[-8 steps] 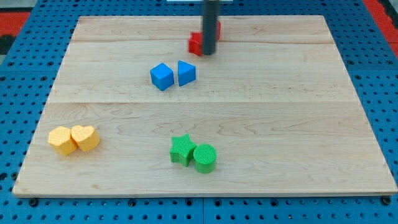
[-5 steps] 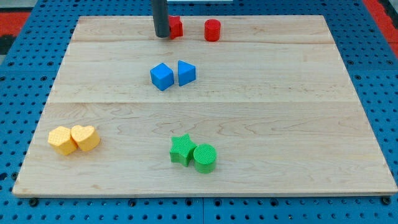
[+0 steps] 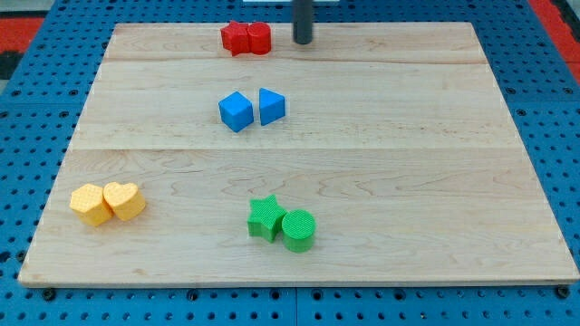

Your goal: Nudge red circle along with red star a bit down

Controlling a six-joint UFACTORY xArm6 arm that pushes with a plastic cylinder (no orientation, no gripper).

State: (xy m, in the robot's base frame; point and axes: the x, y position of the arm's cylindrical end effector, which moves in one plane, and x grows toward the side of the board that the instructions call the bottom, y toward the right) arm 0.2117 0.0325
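Your red star (image 3: 235, 38) and red circle (image 3: 259, 38) sit touching at the board's far edge. There is no pincer; my tip (image 3: 303, 42) stands just right of them. They look light and stiff, likely sliding easily: push from their far side.

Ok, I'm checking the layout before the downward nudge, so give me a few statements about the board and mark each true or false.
1. The red star and red circle sit side by side near the view's top. True.
2. My tip is touching the red circle. False: it stands apart, to the circle's right in the view.
3. The blue cube lies left of the blue triangle. True.
4. The green star and green circle are at the view's top. False: they are near the bottom.
5. The two yellow blocks sit at the view's right. False: lower left.
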